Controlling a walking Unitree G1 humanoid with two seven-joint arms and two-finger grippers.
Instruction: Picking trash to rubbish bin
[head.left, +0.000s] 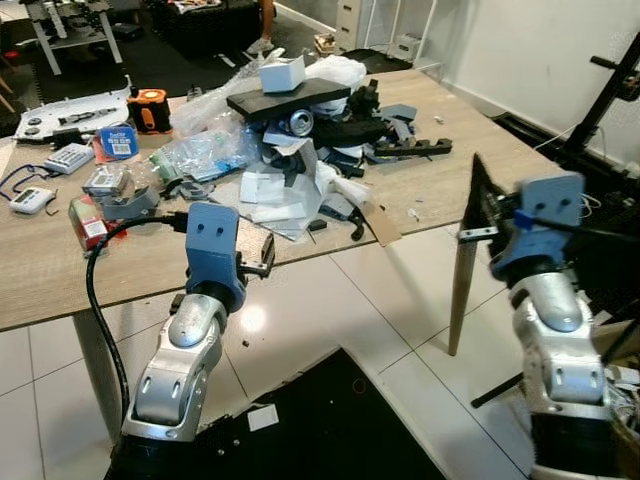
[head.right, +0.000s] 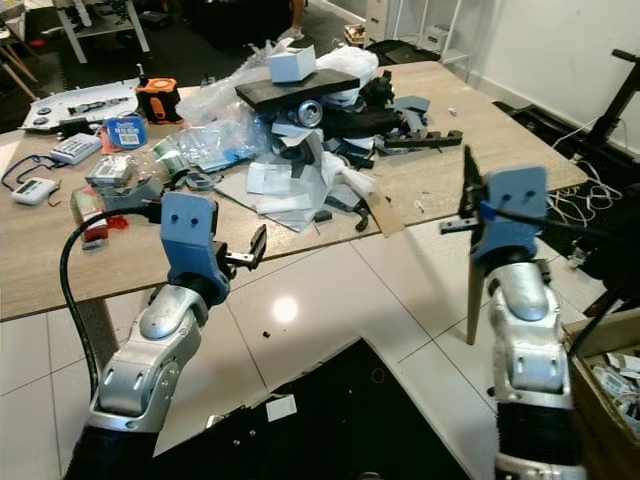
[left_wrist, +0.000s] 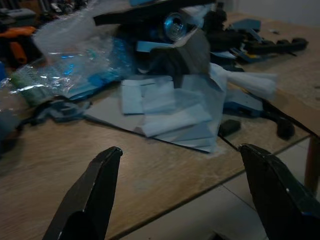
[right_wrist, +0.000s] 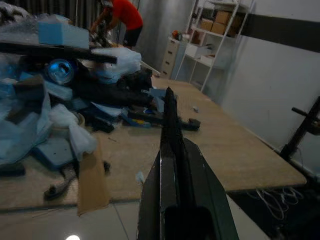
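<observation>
The task appears to be at its start: the heap of mixed trash (head.left: 300, 150), made of white paper sheets, clear plastic bags, black plastic parts and a silver drink can (head.left: 300, 122), lies on the light wooden bench (head.left: 440, 170), and a thin black piece is held. The left gripper (head.left: 262, 256) hangs at the bench's near edge, just short of the heap, jaws released and spread wide. The right gripper (head.left: 478, 205) stands off the bench's near right corner, jaws clenched on the thin black piece. The can lies on its side high in the heap under a flat black slab (head.left: 288, 98), long axis roughly level, open end facing the robot. All other pieces remain to be moved.
</observation>
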